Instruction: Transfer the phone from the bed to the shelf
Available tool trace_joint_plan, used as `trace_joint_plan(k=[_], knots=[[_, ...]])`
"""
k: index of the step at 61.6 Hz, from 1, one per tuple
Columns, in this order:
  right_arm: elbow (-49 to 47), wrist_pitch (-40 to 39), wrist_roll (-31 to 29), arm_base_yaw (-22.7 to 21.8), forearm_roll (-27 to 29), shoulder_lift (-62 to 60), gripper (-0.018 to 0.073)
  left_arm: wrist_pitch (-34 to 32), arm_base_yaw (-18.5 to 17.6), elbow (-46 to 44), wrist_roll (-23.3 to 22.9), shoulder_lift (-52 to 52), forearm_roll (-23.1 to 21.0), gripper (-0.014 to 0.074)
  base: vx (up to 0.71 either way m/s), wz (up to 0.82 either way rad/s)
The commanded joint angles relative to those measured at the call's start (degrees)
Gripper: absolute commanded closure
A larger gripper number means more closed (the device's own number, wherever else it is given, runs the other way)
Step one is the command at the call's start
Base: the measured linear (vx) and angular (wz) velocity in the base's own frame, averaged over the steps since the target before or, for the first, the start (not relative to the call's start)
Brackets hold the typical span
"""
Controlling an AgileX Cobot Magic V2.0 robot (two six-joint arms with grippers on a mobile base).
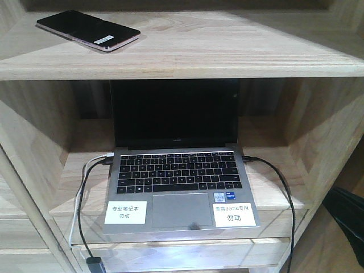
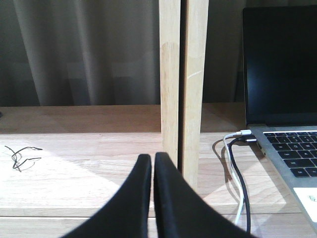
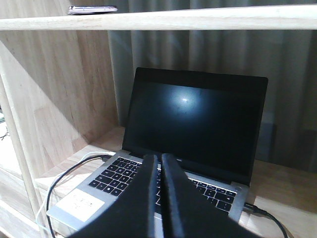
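The shelf [image 1: 227, 54] is seen in the front view as a thick pale plank running across the top of the frame, part of a pine unit whose uprights [image 2: 182, 89] fill the middle of the left wrist view. On the board below, a laptop [image 1: 182, 182] is stood open at 6 o'clock from the shelf, its screen dark, with cables [image 1: 85, 187] plugged in at both sides and two white labels [image 1: 125, 212] stuck beside the trackpad.

The phone [image 1: 88, 30] is laid flat on the shelf at about 10 o'clock in the front view, face up, with its long axis running from upper left to lower right and its sticker toward the near edge. The task is therefore judged as good as done; nothing is held by either arm.

From the right pincer [image 3: 159, 163], whose jaws are pressed together with nothing between them, the phone [image 3: 92, 9] is found at about 11 o'clock, well above and seen only edge-on as a thin dark strip on the plank. The left pincer [image 2: 152, 163] is likewise closed and empty, and is pointed at the uprights at 12 o'clock; the phone is not caught in its view. The right arm is probably the nearer one, though this is hard to judge from wrist views alone.

The bed is not shown in any view. A small dark tangle [image 2: 20, 156] lying at 9 o'clock from the left pincer cannot be identified.
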Motion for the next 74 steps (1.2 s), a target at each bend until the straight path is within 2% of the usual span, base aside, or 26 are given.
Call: trace_joint_plan(k=[1,16,21,28,38,45,54,74], knots=[[-1.6,-3.4,-0.3,-0.2,0.4,0.4,0.0564,-4.0,0.1,0.4,0.0,-0.3,-0.6,0.0595,0.00,0.00],[-1.6,-3.4,0.0,-0.2,0.0,0.4,0.0564,-4.0,0.1,0.4,0.0,-0.3,-0.6,0.0595,0.00,0.00],[-1.6,-3.4,2.0,-0.3,-2.7,0.4,0.0564,-4.0,0.1,0.4,0.0,-0.3,-0.6,0.0595,0.00,0.00],[-1.6,-3.4,10.7,-0.3,-12.2,0.4,0.0564,-4.0,0.1,0.4,0.0,-0.3,-0.6,0.0595,0.00,0.00],[-1.6,-3.4,27.7,-0.3,-29.6,0.4,0.0564,-4.0,0.1,0.4,0.0,-0.3,-0.6,0.0595,0.00,0.00],[-1.6,-3.4,34.5,-0.3,-36.0,0.4,0.0564,-4.0,0.1,0.4,0.0,-0.3,-0.6,0.0595,0.00,0.00],[-1.6,-3.4,34.6,-2.9,-36.5,0.4,0.0564,-4.0,0.1,0.4,0.0,-0.3,-0.6,0.0595,0.00,0.00],[-1.6,3.7,34.4,-16.3,-37.3,-2.8,0.0564,-4.0,0.1,0.4,0.0,-0.3,-0.6,0.0595,0.00,0.00]])
